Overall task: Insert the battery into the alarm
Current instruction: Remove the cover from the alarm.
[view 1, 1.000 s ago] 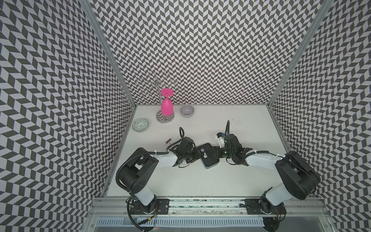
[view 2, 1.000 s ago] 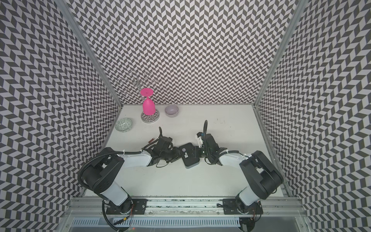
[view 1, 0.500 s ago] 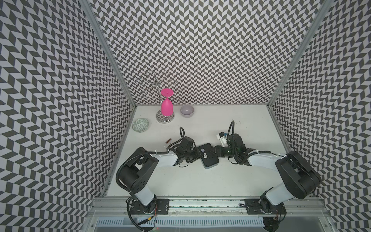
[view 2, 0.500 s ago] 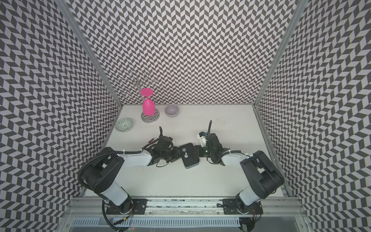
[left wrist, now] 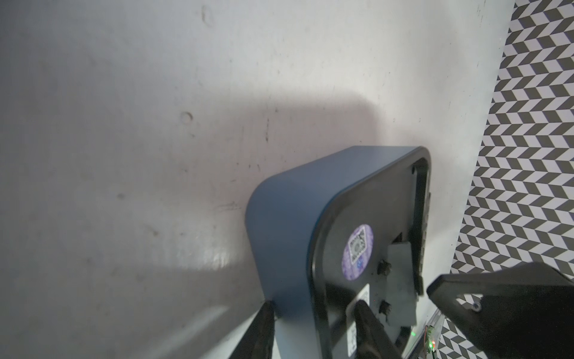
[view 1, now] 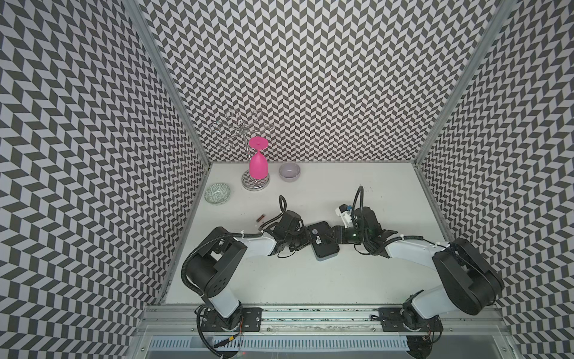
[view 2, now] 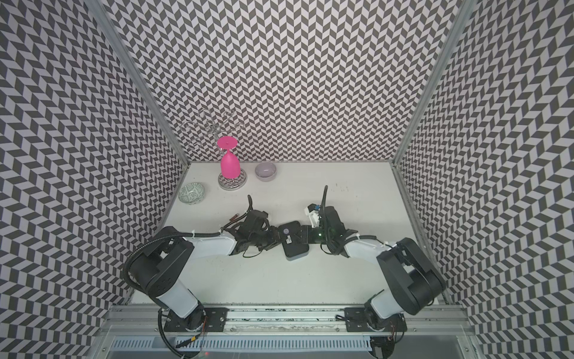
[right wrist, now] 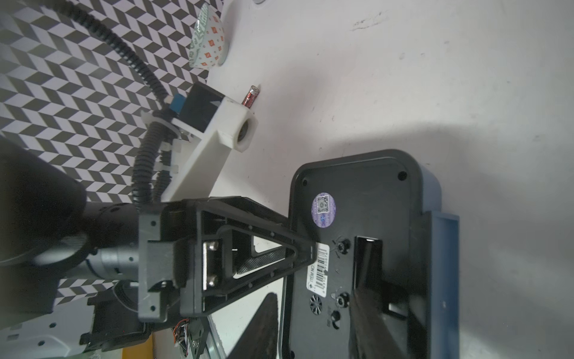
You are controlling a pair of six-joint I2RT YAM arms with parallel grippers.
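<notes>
Chevron-patterned walls point(view 1: 310, 77), white tabletop point(view 1: 310, 279)

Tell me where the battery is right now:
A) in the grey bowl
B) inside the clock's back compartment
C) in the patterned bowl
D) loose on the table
D: the battery lies loose on the table, apart from the clock and outside both bowls.

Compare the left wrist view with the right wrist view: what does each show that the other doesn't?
Left wrist only: the broad blue side of the alarm, a mere edge from the other wrist. Right wrist only: the battery lying loose on the table, the patterned bowl, the left arm's white camera mount. Shared: the alarm's black back with its round purple sticker, clamped by the left gripper.
</notes>
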